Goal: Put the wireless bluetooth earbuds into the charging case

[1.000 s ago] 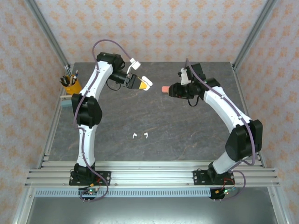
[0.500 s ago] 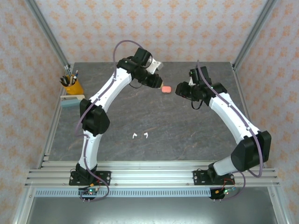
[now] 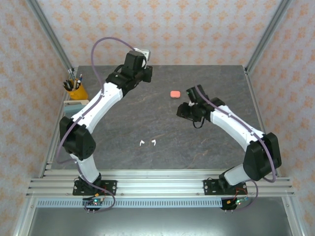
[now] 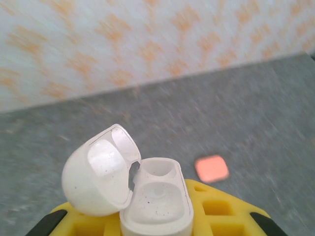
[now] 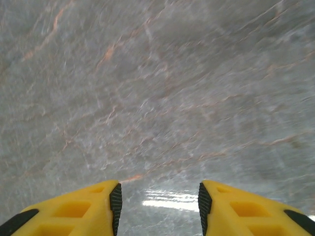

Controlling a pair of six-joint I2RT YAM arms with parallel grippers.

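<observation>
My left gripper (image 4: 155, 219) is shut on a white charging case (image 4: 156, 199), whose lid (image 4: 101, 169) stands open to the left; its wells look bare. In the top view the left gripper (image 3: 143, 73) is near the table's back edge. Two white earbuds (image 3: 141, 143) (image 3: 153, 142) lie side by side on the table in the middle front. A coral-pink case (image 3: 174, 93) (image 4: 211, 168) lies closed on the table at the back centre. My right gripper (image 3: 184, 111) (image 5: 157, 201) hangs open over bare table, a little in front and to the right of the pink case.
A yellow pen cup (image 3: 75, 90) and a pale block (image 3: 75, 108) stand at the table's left edge. Metal frame posts (image 3: 261, 39) rise at the back corners. The dark stone table (image 3: 162, 123) lies bare between the earbuds and the pink case.
My left gripper swung right toward the pink case, then back left and farther back, still holding the white case. My right gripper drew away from the pink case toward the front.
</observation>
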